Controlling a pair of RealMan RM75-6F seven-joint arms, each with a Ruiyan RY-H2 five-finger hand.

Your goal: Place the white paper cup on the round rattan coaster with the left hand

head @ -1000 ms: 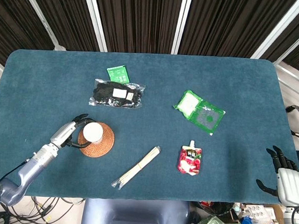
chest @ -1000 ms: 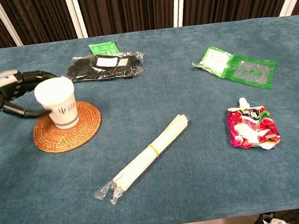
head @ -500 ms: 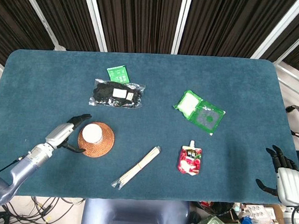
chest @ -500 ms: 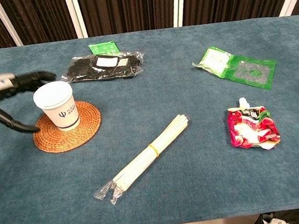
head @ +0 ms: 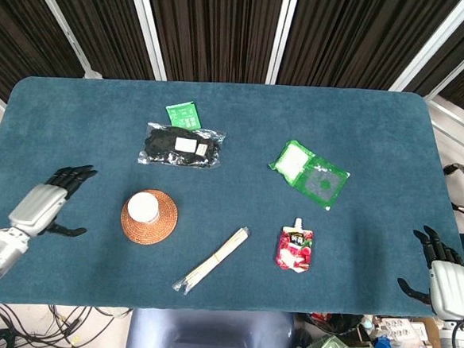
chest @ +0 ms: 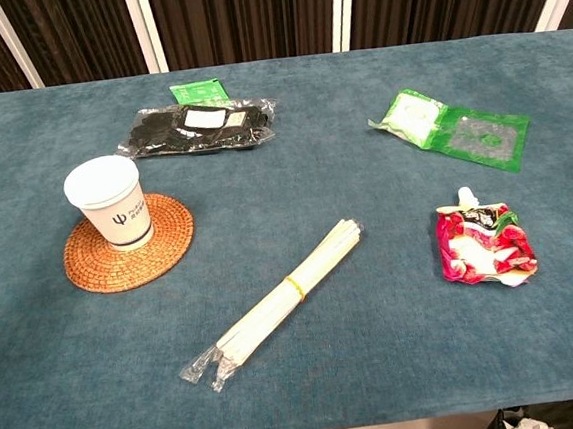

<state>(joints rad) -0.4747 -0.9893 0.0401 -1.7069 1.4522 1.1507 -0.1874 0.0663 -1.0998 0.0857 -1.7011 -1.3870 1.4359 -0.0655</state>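
Note:
The white paper cup (head: 143,208) (chest: 110,202) stands upright on the round rattan coaster (head: 163,225) (chest: 164,250), left of the table's middle. My left hand (head: 48,202) hovers well to the left of the coaster, apart from the cup, fingers spread and holding nothing. It shows only in the head view. My right hand (head: 440,271) hovers at the table's front right corner, fingers apart and empty.
A black packet (head: 181,146) and a green sachet (head: 182,112) lie behind the coaster. A bundle of wrapped sticks (head: 212,259) lies to its right, then a red drink pouch (head: 294,248). A green pack (head: 309,173) sits at the right middle.
My left hand let go of the cup and drew away to the left, out of the chest view. The cup stays on the coaster. The right hand has not moved.

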